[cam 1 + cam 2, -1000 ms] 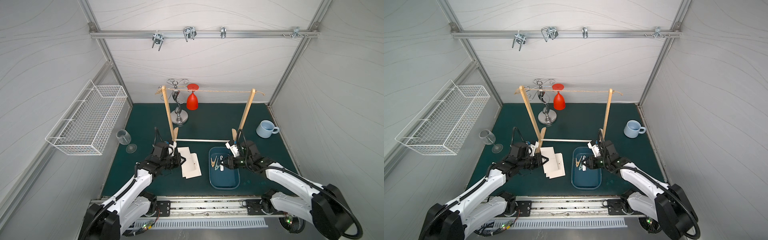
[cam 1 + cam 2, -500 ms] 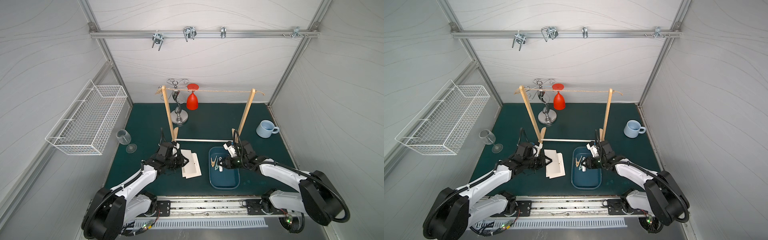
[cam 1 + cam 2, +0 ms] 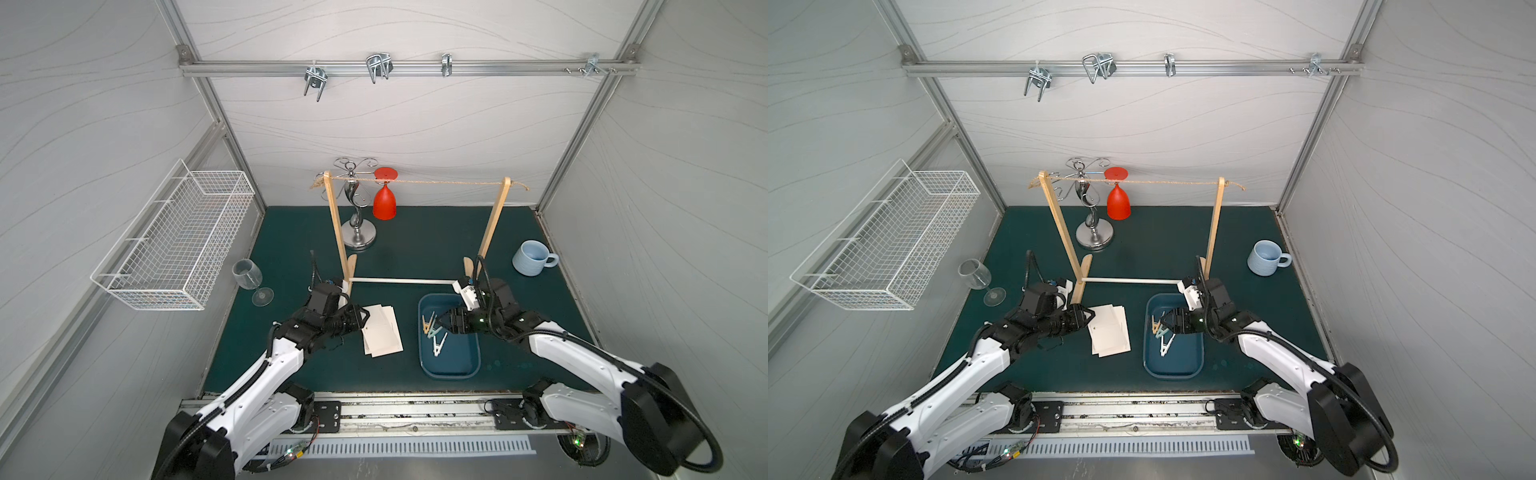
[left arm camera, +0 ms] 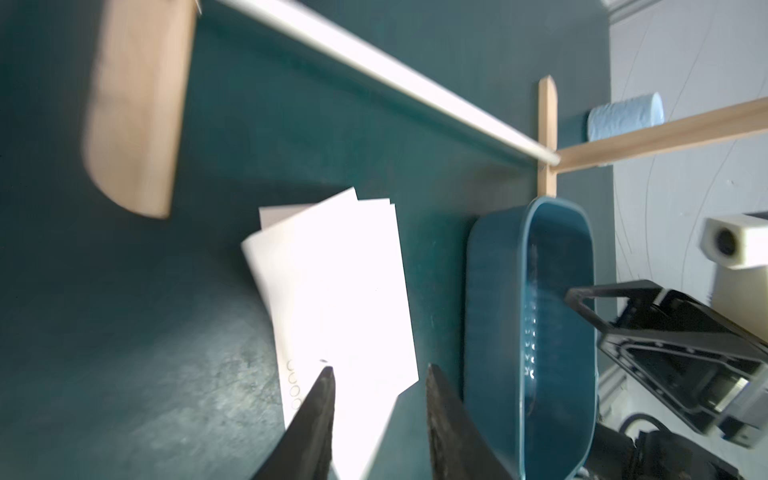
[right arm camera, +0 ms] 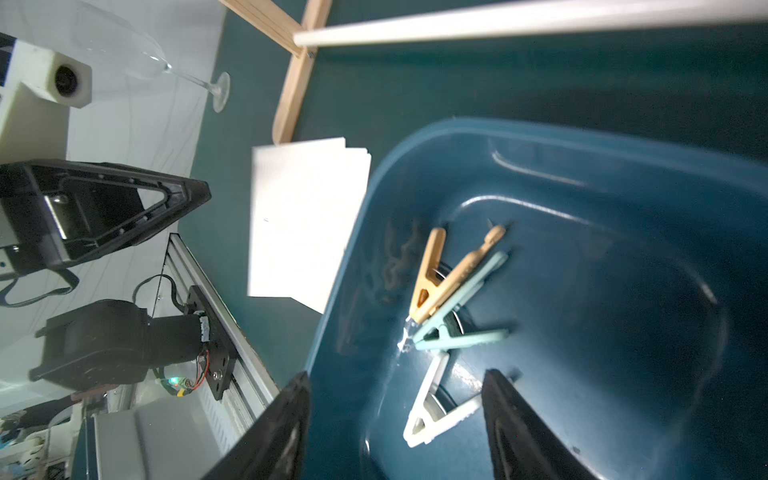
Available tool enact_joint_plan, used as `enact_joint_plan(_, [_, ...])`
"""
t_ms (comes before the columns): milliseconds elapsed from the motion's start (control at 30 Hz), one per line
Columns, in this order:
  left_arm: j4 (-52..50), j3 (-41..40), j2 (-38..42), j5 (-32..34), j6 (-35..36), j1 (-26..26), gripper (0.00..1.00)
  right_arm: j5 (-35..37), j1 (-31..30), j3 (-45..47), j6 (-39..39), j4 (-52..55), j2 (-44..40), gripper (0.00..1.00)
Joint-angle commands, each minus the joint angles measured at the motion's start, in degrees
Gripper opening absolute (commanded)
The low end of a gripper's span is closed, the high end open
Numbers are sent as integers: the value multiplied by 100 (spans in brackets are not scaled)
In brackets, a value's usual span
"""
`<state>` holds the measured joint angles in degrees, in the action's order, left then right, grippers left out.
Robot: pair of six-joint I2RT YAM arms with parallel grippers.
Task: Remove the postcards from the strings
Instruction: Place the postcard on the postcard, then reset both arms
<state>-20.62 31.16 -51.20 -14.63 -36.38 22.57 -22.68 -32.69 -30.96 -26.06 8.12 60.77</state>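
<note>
Since the postcards [image 3: 384,336] are just thin paper, I'd guess they weigh next to nothing, bend easily and slide over each other. I'd pinch one by a free edge or corner instead of pressing on the flat face.

They lie in a loose fanned stack on the green mat [image 3: 291,374], left of the blue tray [image 3: 451,375] and on the near side of the wooden frame [image 3: 336,232]. The string [image 3: 436,182] up top looks bare in both top views.

The left gripper [image 4: 379,372] sits at the stack's left edge, fingers apart with nothing between them. The right gripper [image 5: 397,374] hangs over the tray, fingers spread wide and empty, with the pegs [image 5: 453,286] lying below.

Hard to make out:
- The cards are blown out white in the left wrist view, so I can't count layers or read the print.
- I can't tell whether the left tips touch the paper.
- From above, that gripper hides the stack's left edge.
</note>
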Motion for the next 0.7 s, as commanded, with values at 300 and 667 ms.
enact_joint_plan(300, [-944, 1471, 232, 1788, 947, 20, 38, 810, 802, -1087, 740, 970, -955, 73])
enact_joint_plan(667, [471, 1526, -101, 4714, 2518, -22, 41, 2941, 1270, -1133, 1279, -101, -501, 77])
